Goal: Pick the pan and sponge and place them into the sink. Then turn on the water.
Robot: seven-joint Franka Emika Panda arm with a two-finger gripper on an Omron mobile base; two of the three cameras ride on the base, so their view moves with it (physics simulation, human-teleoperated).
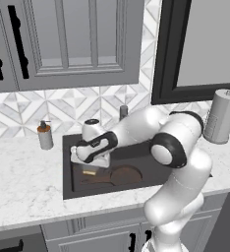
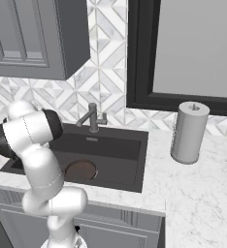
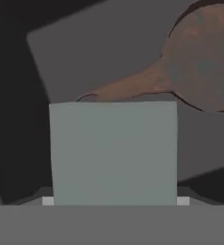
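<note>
The large rectangular dark grey sink (image 1: pixel 68 167), sunk into the white marbled counter (image 1: pixel 23 187), serves as the landmark here. Inside the basin lies the round, shallow, dark brown frying pan (image 1: pixel 125 175), its long thin brown handle pointing toward the sink's left wall; in the right base view the pan's round bowl (image 2: pixel 80 170) shows on the basin floor near the front wall, partly behind the arm. The white arm reaches over the sink's front rim, and its two-finger gripper (image 1: pixel 90 165) hangs over the left part of the basin, above the pan's handle. In the hand view a flat green-grey rectangular face fills the space between the finger tips: this is the small rectangular sponge (image 3: pixel 114 153), and the gripper (image 3: pixel 114 201) is clamped on it, a tip at either side of it. In the left base view a small yellow edge of the sponge (image 1: pixel 89 173) shows just under the hand, above the basin floor. Beyond it in the hand view lies the pan (image 3: pixel 200 62), handle running toward the sponge. Behind the sink's rear rim stands the grey metal faucet (image 2: pixel 92 117). A soap dispenser (image 1: pixel 45 135) stands just left of the sink, and a grey paper towel roll (image 2: pixel 188 131) stands to its right.
</note>
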